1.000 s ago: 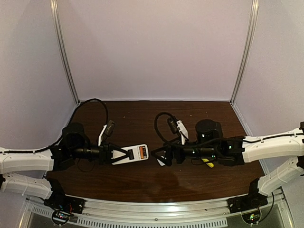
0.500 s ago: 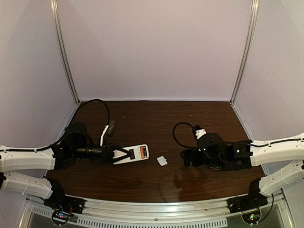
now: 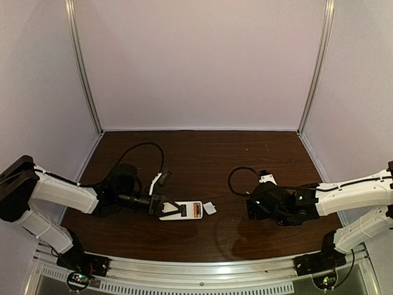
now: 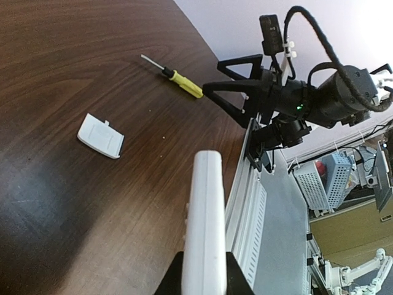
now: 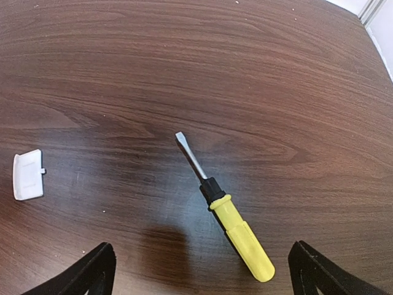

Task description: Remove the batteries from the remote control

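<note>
Pose low, outstretched — left claw (image 3: pixel 172 212) clamps remote control (image 3: pixel 190 208); right claw (image 5: pixel 201 251) spread wide above screwdriver (image 5: pixel 242 239).

Same build both sides: left arm (image 3: pixel 61 195) and right arm (image 3: pixel 347 192) have white moulded link shells with black cylindrical joint housings (image 3: pixel 123 179) between them. A black cable (image 3: pixel 146 144) loops off each wrist; on the right one a white clip (image 4: pixel 286 47) pins it just below a black rectangular block (image 4: pixel 268 27). The left gripper (image 3: pixel 175 211) and right gripper (image 4: pixel 214 77) are all black, with fingers shaped as open triangular frames. Green LED (image 4: pixel 299 106) on the right wrist body. Black base mounts (image 3: pixel 83 261), with tiny coloured lights (image 3: pixel 78 280) beneath, probably board LEDs but too small to tell.
</note>
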